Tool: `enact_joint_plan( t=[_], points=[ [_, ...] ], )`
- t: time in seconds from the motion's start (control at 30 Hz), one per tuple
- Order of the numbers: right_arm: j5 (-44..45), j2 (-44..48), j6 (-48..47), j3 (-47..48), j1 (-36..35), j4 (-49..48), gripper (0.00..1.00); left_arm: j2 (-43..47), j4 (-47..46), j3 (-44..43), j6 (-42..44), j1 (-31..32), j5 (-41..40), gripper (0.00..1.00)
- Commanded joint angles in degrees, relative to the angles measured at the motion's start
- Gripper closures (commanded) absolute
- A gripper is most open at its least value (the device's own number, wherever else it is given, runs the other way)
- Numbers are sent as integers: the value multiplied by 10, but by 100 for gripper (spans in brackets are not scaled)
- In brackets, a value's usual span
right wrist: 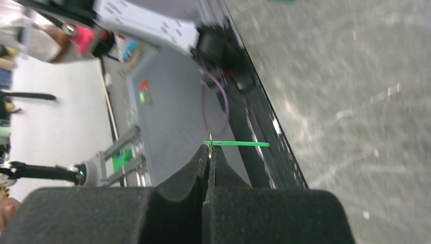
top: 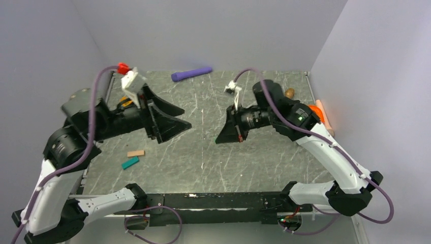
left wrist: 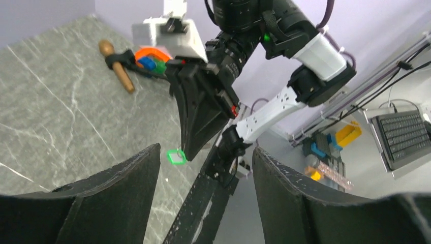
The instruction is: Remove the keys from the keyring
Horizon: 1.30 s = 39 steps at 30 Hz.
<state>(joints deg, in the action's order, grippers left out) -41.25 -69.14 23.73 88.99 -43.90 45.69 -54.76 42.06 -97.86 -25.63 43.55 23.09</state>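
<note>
Black foam fingers of your right gripper [right wrist: 208,150] are pressed together, pinching the keys [right wrist: 239,144], a tiny flat bright-green piece, at their very tips above the grey marbled table [top: 203,162]. Your left gripper [top: 187,117] faces them nearby, its jaws spread wide apart. Beside the left arm, a tan block [top: 135,153] and a teal block [top: 130,162] lie close together.

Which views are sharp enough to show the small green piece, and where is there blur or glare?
Right wrist: table and background smeared by motion blur, yet the green piece at the shut jaws' tips reads as a crisp line. Left wrist: sharp, the piece clear; its own open jaws are dark. Top external: even soft light, no harsh glare, piece too small to see.
</note>
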Motion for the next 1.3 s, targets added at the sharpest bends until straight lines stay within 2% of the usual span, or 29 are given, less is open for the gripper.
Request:
enact_joint_plan(
  t=[0.0, 0.13, 0.27, 0.37, 0.5, 0.77, 1.27],
  points=[
    [93, -1, -71, -17, -41, 164, 100, -46, 36, 19, 27, 1, 54, 30],
    [95, 29, -66, -33, -59, 150, 100, -59, 24, 34, 30, 2, 81, 37],
    [76, 71, -58, -54, -66, 121, 100, -90, 55, 1, 40, 7, 123, 48],
    [49, 101, -53, -61, -66, 86, 100, -100, 71, -9, 43, 15, 147, 50],
    [28, 119, -52, -53, -66, 59, 100, -104, 31, 9, 17, 39, 183, 51],
    [4, 101, -61, -20, -66, 49, 100, -151, 9, -14, 13, 118, 164, 52],
    [1, 102, -62, -3, -66, 49, 100, -188, 28, -35, 29, 138, 138, 63]
  ],
)
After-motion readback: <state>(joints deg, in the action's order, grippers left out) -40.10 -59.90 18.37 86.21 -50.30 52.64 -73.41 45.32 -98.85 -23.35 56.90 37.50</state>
